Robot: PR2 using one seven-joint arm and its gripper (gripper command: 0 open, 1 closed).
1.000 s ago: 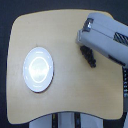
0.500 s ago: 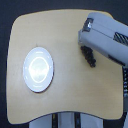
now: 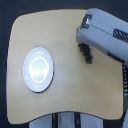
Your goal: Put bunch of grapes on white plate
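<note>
**Grapes under the arm, plate far across the table**

The white plate (image 3: 38,69) sits near the wooden table's (image 3: 65,35) edge on the exterior view's left, bare wood all round it. Well apart, the bunch of grapes (image 3: 87,53) lies partly hidden beneath the gripper (image 3: 84,44); whether its fingers clasp them cannot be told.

My own arm (image 3: 102,35) covers at most the top end of the bunch of grapes (image 3: 88,54); most of the dark, blurred bunch shows under its lower edge, and I cannot make out the stem. My gripper (image 3: 83,46) is lost behind the arm's casing, so whether it is parted or closed around the grapes stays unclear. The arm runs off the exterior view's right edge.
</note>
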